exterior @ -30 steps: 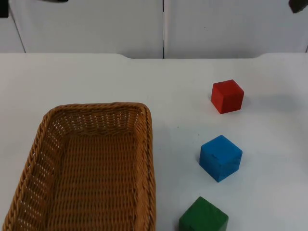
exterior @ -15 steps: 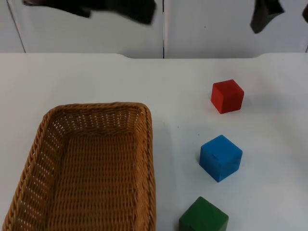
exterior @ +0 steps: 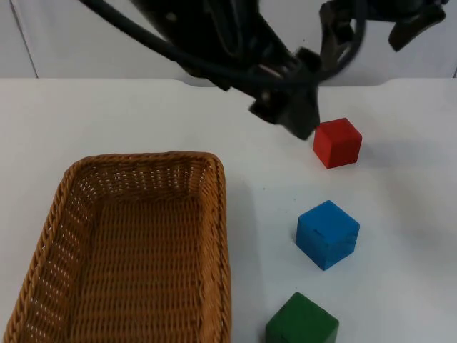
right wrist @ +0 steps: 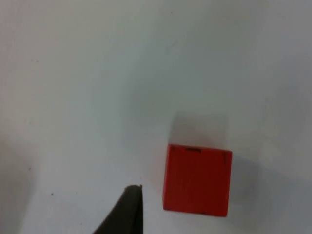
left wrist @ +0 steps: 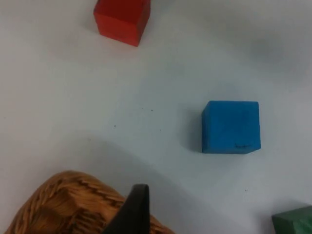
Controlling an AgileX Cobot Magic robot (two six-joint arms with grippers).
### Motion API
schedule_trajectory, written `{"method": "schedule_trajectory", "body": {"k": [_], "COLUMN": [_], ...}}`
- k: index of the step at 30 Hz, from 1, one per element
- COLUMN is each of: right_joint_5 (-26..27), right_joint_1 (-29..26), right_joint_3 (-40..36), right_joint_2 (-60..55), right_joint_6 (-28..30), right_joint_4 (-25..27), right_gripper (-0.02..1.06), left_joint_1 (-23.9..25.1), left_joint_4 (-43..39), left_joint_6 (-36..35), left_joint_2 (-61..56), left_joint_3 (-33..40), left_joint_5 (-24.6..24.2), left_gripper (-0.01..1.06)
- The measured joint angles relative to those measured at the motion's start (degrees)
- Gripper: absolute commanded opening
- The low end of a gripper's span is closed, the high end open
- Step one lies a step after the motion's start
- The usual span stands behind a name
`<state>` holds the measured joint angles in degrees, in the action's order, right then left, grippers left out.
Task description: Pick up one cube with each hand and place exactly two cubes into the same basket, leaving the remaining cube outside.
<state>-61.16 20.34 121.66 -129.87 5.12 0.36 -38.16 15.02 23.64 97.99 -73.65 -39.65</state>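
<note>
Basket (exterior: 136,250) and green cube (exterior: 302,323) run off your top view's edge, and both your end effectors are open, left (exterior: 289,111) and right (exterior: 371,21).

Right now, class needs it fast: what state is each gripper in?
Left gripper: above the table beside the red cube, holding nothing; open.
Right gripper: high near the wall; open.

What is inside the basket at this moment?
The basket holds nothing on its visible woven floor; all three cubes lie outside on the table. Its nearest end is cut off by the picture edge.
</note>
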Motion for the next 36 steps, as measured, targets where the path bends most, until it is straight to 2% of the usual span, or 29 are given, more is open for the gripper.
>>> {"method": "schedule_trajectory", "body": {"k": [4,10,18,26,36], "right_joint_5": [-1.66,-1.55,-0.27,1.68,2.84], "right_joint_1": [0.21,0.59,0.59,0.59,0.59], "right_joint_3": [4.34,4.92,5.0,5.0,5.0], "right_joint_2": [-4.5,-7.34,-9.44,-10.48,-12.73], "right_joint_6": [0.0,0.0,-0.11,-0.5,-0.5], "right_joint_4": [-0.36,-0.36,-1.37,-1.37,-1.37], "right_gripper": [1.05,1.05,1.05,1.05,1.05], "left_joint_1": [-2.46,-5.35,-7.85,-8.28,-8.28], "left_joint_4": [-5.44,-11.25,-12.41,-13.25,-13.49], "left_joint_6": [-3.32,-7.09,-7.58,-9.83,-12.68], "left_joint_2": [5.59,11.63,17.04,24.04,29.05], "left_joint_3": [-4.92,-11.2,-15.8,-19.99,-21.18], "left_joint_5": [-3.16,-7.06,-7.71,-7.83,-6.74], "left_gripper": [1.0,1.0,1.0,1.0,0.99]}}
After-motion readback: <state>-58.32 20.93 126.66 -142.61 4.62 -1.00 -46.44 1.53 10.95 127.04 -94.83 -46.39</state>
